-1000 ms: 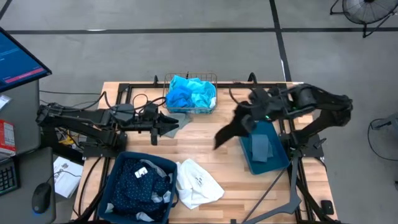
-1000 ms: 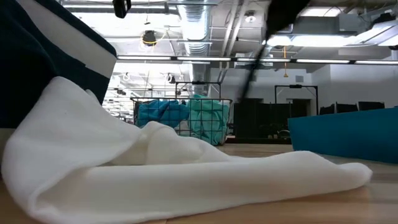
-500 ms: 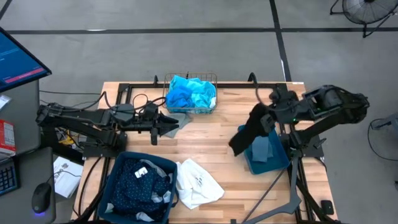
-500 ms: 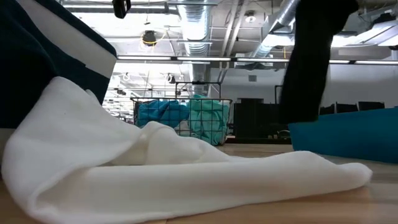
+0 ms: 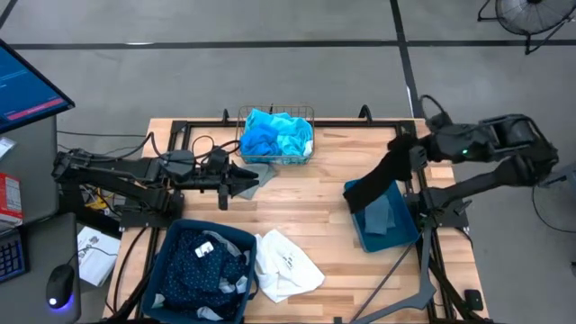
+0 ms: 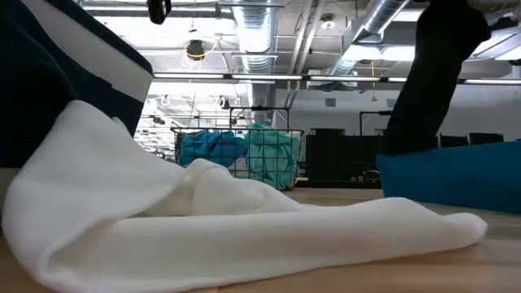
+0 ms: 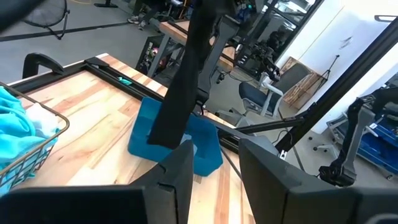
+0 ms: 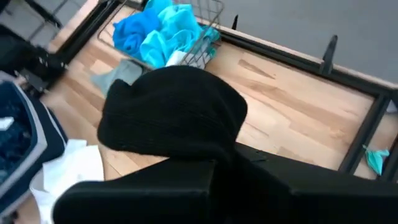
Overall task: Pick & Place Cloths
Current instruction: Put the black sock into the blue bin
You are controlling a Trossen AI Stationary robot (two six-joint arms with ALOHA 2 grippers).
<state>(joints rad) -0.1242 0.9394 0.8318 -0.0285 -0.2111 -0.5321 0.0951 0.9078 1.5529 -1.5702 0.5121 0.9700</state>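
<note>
My right gripper point(image 5: 416, 149) is clamped on the black cloth point(image 5: 376, 180), which hangs long-axis toward 7 o'clock, its tail over the right teal bin point(image 5: 396, 236). My left gripper point(image 5: 250, 179) waits half-open near the wire basket point(image 5: 306, 114), well apart.

Wooden table point(image 5: 315, 193) bears two teal bins point(image 5: 400, 236), wire basket point(image 5: 306, 115), white cloth point(image 5: 283, 265)

No text, label or number is legible on anything
</note>
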